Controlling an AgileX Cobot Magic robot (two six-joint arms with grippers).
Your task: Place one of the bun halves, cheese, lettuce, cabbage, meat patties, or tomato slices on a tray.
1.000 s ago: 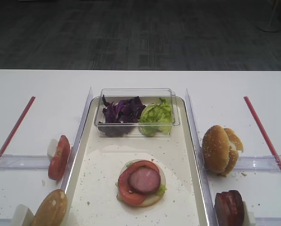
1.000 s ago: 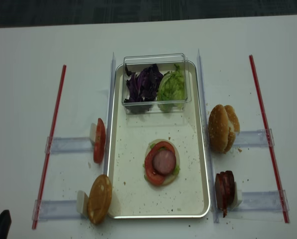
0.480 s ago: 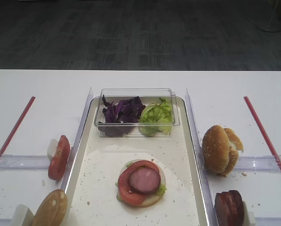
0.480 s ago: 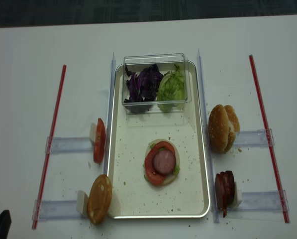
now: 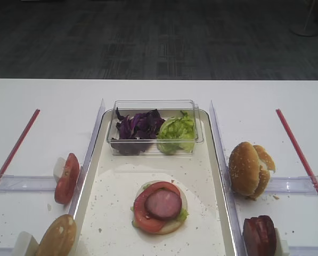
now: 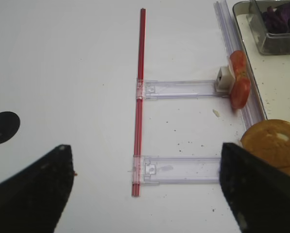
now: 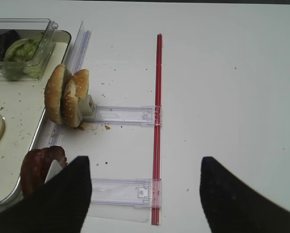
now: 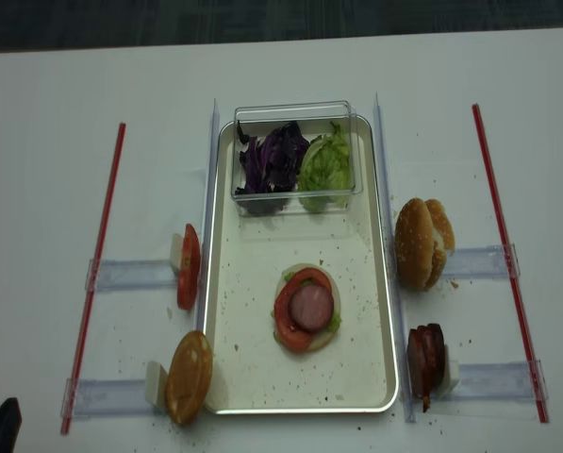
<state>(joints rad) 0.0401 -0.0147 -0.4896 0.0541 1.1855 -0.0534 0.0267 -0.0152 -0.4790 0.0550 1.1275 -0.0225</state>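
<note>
A half-built stack, patty [image 5: 163, 204] on tomato [image 5: 143, 214], sits unmoved on the tray [image 5: 204, 224]. Both grippers [image 7: 144, 194] [image 6: 145, 194] hover empty, jaws apart (right narrowing slightly). Spare buns [image 5: 249, 169] wait right; nothing new is placed.

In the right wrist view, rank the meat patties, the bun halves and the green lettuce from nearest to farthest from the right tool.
1. Meat patties: lower left, right beside the right tool's left finger, just off the tray rim.
2. Bun halves: farther up, standing on edge beside the tray.
3. Lettuce: top left, inside the clear tub at the tray's far end.
</note>
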